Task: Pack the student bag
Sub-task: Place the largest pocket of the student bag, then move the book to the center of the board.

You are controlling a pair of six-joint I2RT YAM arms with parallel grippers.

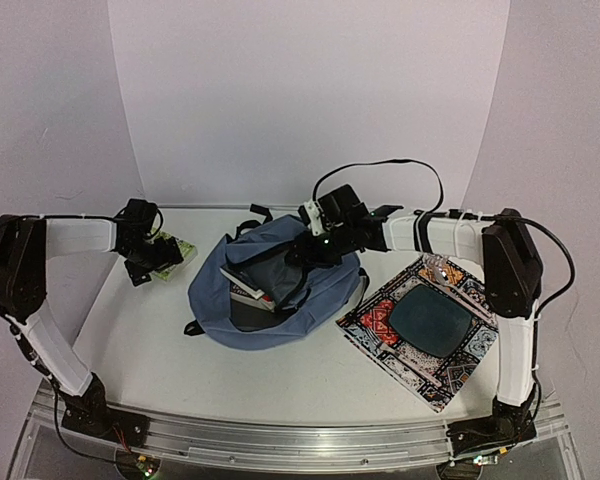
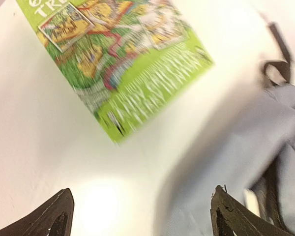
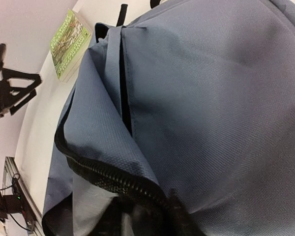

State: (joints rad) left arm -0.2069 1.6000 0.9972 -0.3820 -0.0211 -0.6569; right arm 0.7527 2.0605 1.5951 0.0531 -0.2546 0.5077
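Observation:
The student bag (image 1: 280, 290) lies in the middle of the table, slate-blue, its main zip gaping toward the front with a book (image 1: 248, 286) showing inside. My right gripper (image 1: 315, 250) sits on the bag's upper flap. In the right wrist view the fabric (image 3: 211, 98) and the dark zipper edge (image 3: 113, 179) fill the frame, and the jaws are mostly hidden. My left gripper (image 2: 142, 216) is open and holds nothing, with its fingertips (image 2: 59, 216) over bare table. A green picture book (image 2: 118, 59) lies just ahead of it.
The green book (image 1: 172, 255) lies left of the bag, near the back wall. A patterned cloth mat (image 1: 425, 325) with a dark oval centre lies to the bag's right. Black straps (image 1: 250, 222) stick out behind the bag.

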